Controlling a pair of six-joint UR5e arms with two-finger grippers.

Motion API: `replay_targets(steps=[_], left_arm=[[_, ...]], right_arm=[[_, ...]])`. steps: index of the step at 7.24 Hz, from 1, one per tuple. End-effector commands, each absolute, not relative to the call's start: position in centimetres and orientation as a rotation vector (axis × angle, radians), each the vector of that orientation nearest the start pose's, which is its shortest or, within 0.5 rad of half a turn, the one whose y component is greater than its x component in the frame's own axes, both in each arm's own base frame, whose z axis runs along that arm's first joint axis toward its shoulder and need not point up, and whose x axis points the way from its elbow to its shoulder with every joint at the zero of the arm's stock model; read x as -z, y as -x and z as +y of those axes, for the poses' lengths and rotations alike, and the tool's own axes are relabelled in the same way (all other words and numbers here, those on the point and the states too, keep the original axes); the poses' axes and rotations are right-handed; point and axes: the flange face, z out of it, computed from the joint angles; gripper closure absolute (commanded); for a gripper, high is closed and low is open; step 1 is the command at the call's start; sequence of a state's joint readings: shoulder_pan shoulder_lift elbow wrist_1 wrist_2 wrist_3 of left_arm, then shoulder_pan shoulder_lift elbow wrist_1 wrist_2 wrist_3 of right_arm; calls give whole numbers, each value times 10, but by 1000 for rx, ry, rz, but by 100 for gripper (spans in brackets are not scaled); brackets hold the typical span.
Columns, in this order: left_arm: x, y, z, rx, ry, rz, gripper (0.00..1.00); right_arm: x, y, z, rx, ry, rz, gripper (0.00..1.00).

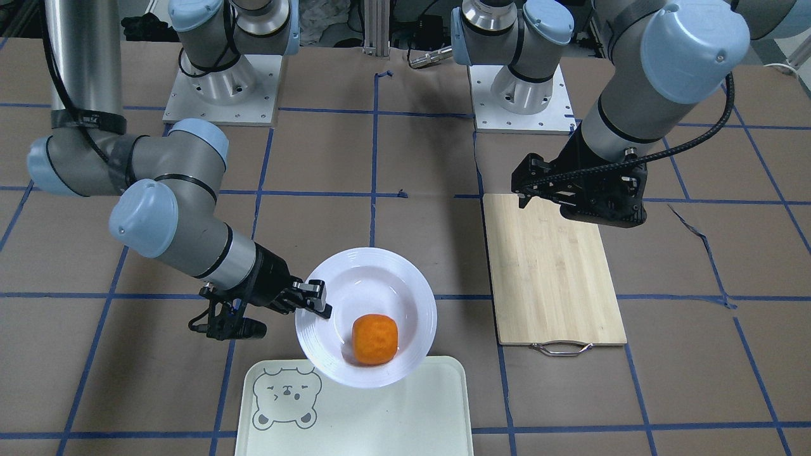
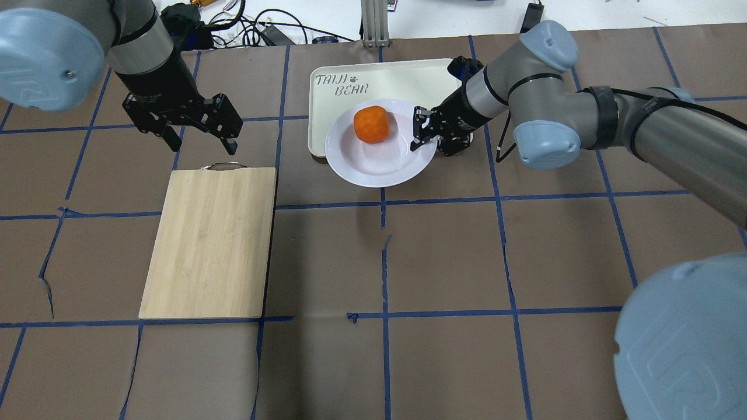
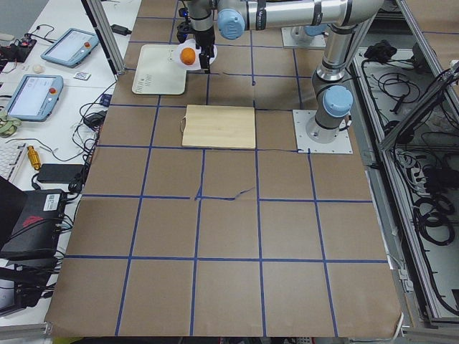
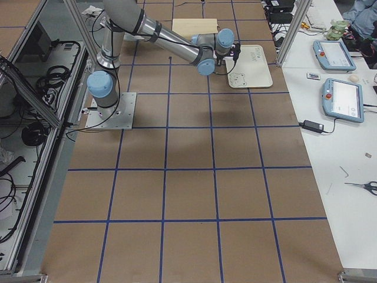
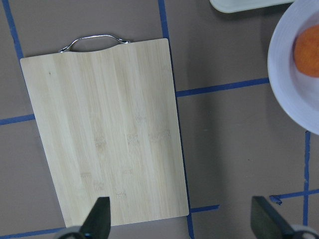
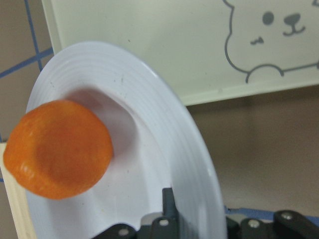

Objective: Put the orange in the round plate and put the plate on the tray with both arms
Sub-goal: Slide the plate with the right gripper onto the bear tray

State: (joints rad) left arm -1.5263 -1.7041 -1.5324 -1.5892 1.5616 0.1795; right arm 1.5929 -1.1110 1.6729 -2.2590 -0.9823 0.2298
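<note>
The orange (image 1: pixel 374 339) (image 2: pixel 371 123) lies in the well of the round plate (image 1: pixel 415 278) (image 2: pixel 373 166), toward its tray side. My right gripper (image 1: pixel 315 297) (image 2: pixel 421 131) is shut on the plate's rim, one finger (image 6: pixel 169 209) over the inner rim. The plate sits tilted, partly over the edge of the tray (image 1: pixel 380 411) (image 2: pixel 408 79) and partly over the table. The tray's bear face (image 6: pixel 269 35) shows beyond the plate. My left gripper (image 2: pixel 201 131) (image 5: pixel 182 221) hangs open and empty above the cutting board, well apart from the plate.
A bamboo cutting board (image 2: pixel 210 245) with a metal handle (image 2: pixel 222 166) lies beside the plate on the left arm's side. Brown paper with blue tape lines covers the table. Tablets and cables sit on a side bench (image 3: pixel 43 79) beyond the tray.
</note>
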Motion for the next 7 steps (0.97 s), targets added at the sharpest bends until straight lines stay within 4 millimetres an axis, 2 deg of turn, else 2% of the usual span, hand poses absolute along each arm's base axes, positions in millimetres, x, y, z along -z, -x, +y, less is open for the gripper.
replay_targets(steps=[1, 2, 3, 4, 6, 7], left_arm=[[-435, 110, -541, -179, -212, 3151, 0], [-435, 110, -541, -179, -212, 3151, 0], [-435, 110, -541, -179, -212, 3151, 0], [-435, 110, -541, -182, -212, 3151, 0], [-435, 110, -541, -182, -212, 3151, 0], [-435, 110, -541, -182, -212, 3150, 0]], right_arm=[[-253, -200, -700, 138, -204, 2532, 100], [-238, -200, -727, 153, -202, 2534, 100], [-207, -200, -747, 149, -186, 2535, 100], [-209, -200, -750, 160, -186, 2536, 100], [-188, -197, -748, 161, -206, 2573, 99], [-187, -196, -749, 164, -209, 2581, 46]])
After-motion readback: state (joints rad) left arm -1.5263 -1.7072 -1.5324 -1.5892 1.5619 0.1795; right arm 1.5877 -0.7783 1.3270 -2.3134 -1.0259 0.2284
